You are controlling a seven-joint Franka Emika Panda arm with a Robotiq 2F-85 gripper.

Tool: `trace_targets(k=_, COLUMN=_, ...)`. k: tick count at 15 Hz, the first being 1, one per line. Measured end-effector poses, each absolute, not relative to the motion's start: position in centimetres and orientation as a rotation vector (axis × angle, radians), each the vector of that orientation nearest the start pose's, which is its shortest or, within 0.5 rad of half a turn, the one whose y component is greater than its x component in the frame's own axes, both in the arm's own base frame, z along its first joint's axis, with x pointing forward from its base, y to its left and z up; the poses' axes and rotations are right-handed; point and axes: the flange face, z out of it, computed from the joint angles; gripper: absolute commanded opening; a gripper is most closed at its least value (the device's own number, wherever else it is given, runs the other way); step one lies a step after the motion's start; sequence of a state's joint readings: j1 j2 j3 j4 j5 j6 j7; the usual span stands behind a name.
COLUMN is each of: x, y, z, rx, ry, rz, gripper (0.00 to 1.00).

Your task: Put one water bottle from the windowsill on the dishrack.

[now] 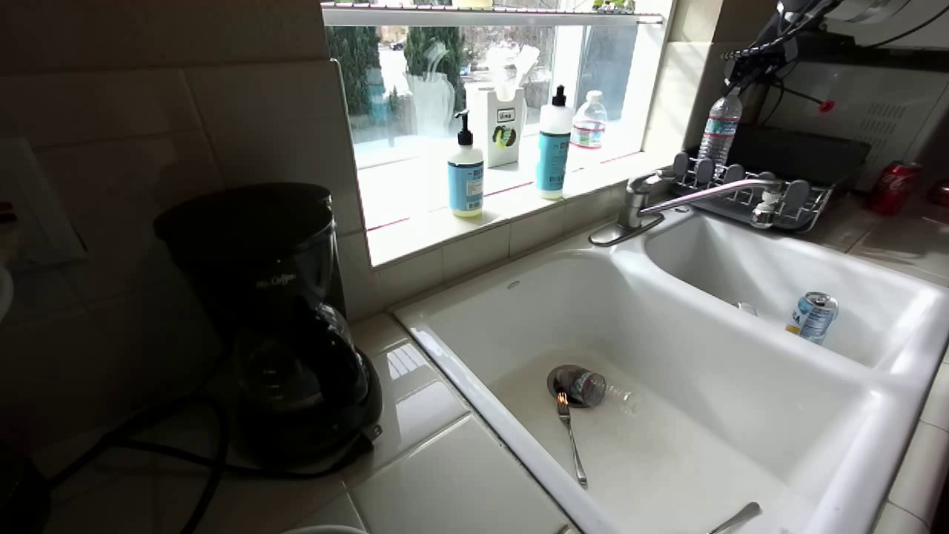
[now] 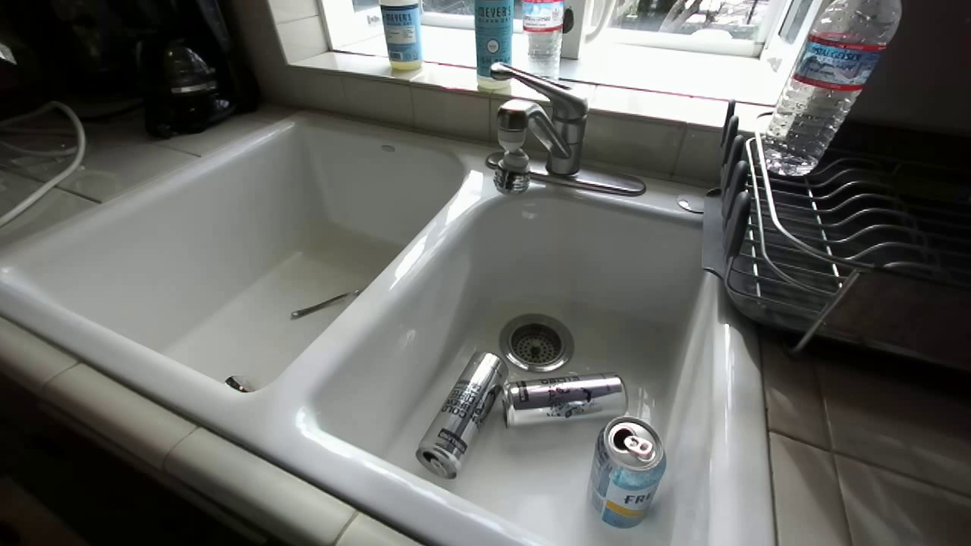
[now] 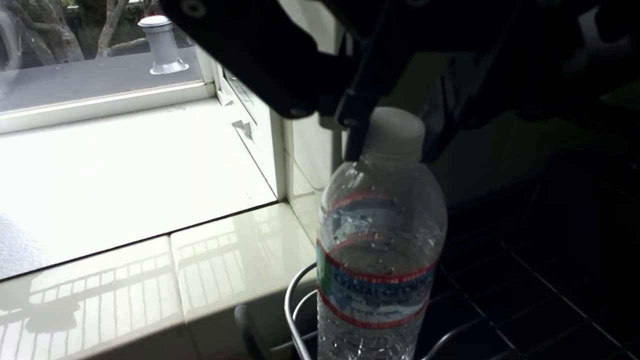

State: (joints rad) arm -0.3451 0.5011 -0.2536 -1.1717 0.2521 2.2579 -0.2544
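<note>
Daylight from the window (image 1: 452, 67) fell on a tiled worktop (image 1: 422, 475), where a coffee maker (image 1: 274, 311) sat at far left, presumably set back from splashes. Next came the white double sink (image 1: 689, 341), a fork (image 1: 572, 445) lying in its left basin. On the windowsill (image 1: 511, 194) stood a pump bottle (image 1: 465, 182) and a teal soap bottle (image 1: 552, 156), probably kept within reach for washing-up, then a second water bottle (image 1: 589, 124), not needed, I judged, since the task wanted one. Past the faucet (image 1: 632, 206) was the dishrack (image 2: 842, 227). At its corner nearest the window, the water bottle (image 3: 382, 240) was roughly upright, base low among the wires; the rim there might help steady something so light. The jaws were narrowed onto its neck at the pale cap (image 3: 398, 127), a sensible hold, as the thin sides could buckle, and it left the base free. Whether the rack bore its weight I couldn't tell; if so, only release remained. Farthest right was a red can (image 1: 893, 189).
</note>
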Motion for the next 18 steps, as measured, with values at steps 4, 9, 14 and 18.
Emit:
trace_targets(k=4, x=64.5, y=-37.8, z=57.3, rx=-3.071, ry=0.619, rz=-0.993, gripper=0.08)
trace_targets(k=9, x=64.7, y=-38.0, z=56.5, rx=-3.071, ry=0.638, rz=-1.011, gripper=0.08)
trace_targets(k=14, x=65.2, y=-37.4, z=55.6, rx=-3.063, ry=0.644, rz=-1.051, gripper=0.08)
trace_targets(k=18, x=65.7, y=-36.6, z=54.9, rx=-3.053, ry=0.652, rz=-1.097, gripper=0.08)
